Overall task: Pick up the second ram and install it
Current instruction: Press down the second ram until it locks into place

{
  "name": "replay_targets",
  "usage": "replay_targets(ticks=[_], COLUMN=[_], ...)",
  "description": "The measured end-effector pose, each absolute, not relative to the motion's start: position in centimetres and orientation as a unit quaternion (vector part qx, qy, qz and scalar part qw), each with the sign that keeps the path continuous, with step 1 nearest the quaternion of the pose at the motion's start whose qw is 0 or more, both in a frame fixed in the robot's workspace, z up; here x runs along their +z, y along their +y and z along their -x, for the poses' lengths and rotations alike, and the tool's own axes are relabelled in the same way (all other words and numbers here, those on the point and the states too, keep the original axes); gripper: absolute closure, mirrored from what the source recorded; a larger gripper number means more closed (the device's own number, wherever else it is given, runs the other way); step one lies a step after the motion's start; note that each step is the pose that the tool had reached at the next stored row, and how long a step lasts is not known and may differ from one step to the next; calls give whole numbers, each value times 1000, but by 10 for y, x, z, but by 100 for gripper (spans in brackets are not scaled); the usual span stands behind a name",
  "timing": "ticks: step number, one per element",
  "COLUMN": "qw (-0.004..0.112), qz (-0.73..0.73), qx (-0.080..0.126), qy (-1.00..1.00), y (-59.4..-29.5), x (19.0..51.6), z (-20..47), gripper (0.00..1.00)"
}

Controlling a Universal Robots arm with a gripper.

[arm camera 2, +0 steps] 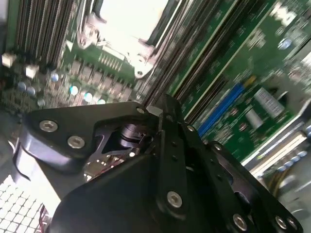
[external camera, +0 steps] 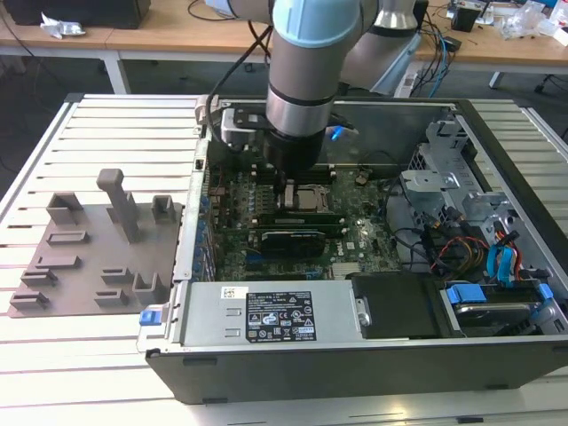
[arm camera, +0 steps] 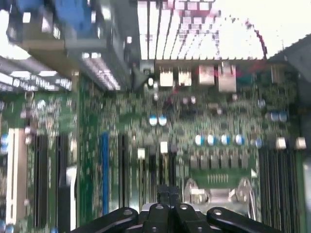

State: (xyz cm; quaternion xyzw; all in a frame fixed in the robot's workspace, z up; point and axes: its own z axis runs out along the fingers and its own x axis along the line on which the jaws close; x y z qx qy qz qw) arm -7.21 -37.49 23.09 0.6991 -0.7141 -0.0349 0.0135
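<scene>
In the exterior view the arm (external camera: 300, 80) hides the hand and part of the motherboard (external camera: 355, 232); both wrist views are blurred.

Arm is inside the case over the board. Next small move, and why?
Probably a short sideways shift along the board, to the right in the exterior view: the end effector hangs just above the motherboard beside the CPU socket, with the black memory slots running under it in the second wrist view.

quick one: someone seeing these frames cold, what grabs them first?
The arm, plunging from the top of the exterior view into the open PC case, its gripper low over the motherboard beside the CPU socket. Next, the grey fixture plate on the slatted table at that view's left. In both wrist views the black gripper hangs close above the green board.
</scene>
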Motion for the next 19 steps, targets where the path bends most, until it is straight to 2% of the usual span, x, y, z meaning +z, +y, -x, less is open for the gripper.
replay_targets(ticks=[6, 11, 14, 17, 19], qw=[14, 23, 25, 25, 25], qz=[-699, -698, -699, -698, -698], qx=[-36, -47, -49, -49, -49], qy=[-714, -714, -714, -714, -714], y=[-375, -375, -375, -375, -375], x=[233, 233, 236, 267, 272], z=[70, 37, 24, 24, 24], gripper=[90, 90, 90, 90, 90])
